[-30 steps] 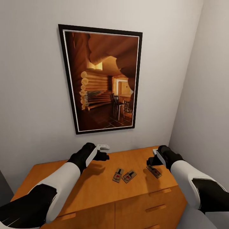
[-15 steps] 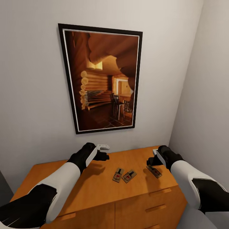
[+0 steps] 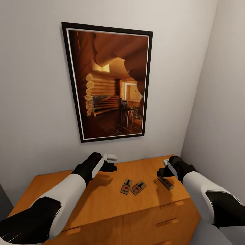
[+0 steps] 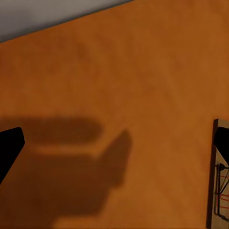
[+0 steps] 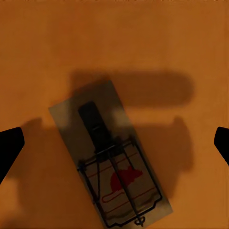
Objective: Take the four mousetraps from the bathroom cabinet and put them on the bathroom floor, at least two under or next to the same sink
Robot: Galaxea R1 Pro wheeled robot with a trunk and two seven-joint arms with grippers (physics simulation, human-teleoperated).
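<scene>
Three mousetraps lie on the flat top of the orange-brown cabinet (image 3: pixel 85 200). Two of them (image 3: pixel 126 186) (image 3: pixel 138 188) sit side by side in the middle. The third mousetrap (image 3: pixel 165 183) lies near the right end, directly under my right gripper (image 3: pixel 162 169). In the right wrist view that mousetrap (image 5: pixel 112 167) lies flat between the wide-apart fingertips of the open right gripper (image 5: pixel 114 145), untouched. My left gripper (image 3: pixel 110 162) hovers open over bare wood to the left of the middle pair. The left wrist view has one trap's edge (image 4: pixel 218 191) beside a fingertip (image 4: pixel 222 141).
A large framed picture (image 3: pixel 107 81) of a log cabin interior hangs on the white wall right behind the cabinet. A second wall (image 3: pixel 221 102) closes the corner at the right. Drawer fronts with bar handles (image 3: pixel 166 223) face me below the top.
The head view has shifted very slightly, so the picture sits a little higher. Both arms and the mousetraps have stayed where they were.
</scene>
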